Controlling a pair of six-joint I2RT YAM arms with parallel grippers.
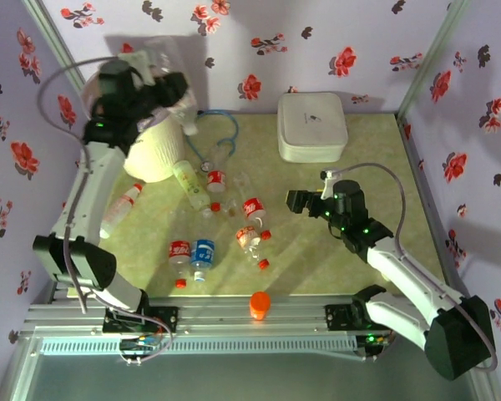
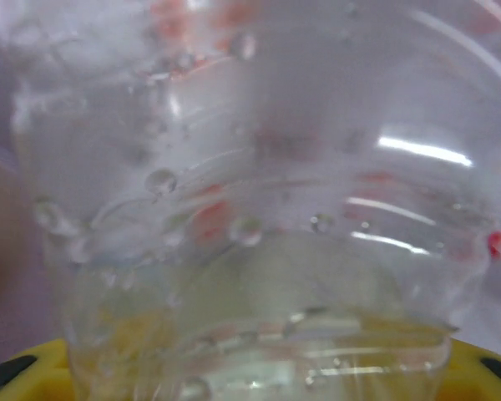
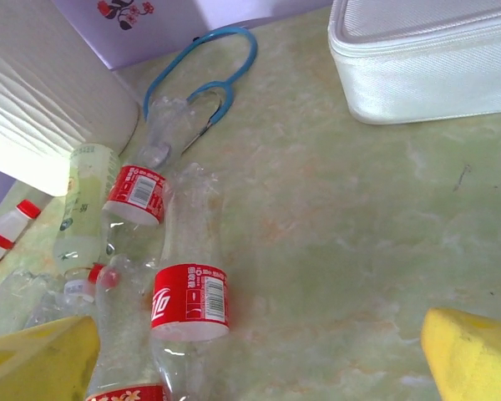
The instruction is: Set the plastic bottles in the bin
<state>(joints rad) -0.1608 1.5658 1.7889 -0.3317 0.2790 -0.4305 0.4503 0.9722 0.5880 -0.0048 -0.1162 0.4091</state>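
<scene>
green tabletop (image 1: 317,259), plastic bottles (image 1: 203,252) flat, askew

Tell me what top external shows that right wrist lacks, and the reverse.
Top external: the left gripper holding a clear bottle above the bin, the blue-labelled bottle, and the orange knob. Right wrist: label print on the red-labelled bottle, and the open right gripper close up. Both: white box, blue cable, bin wall.
</scene>
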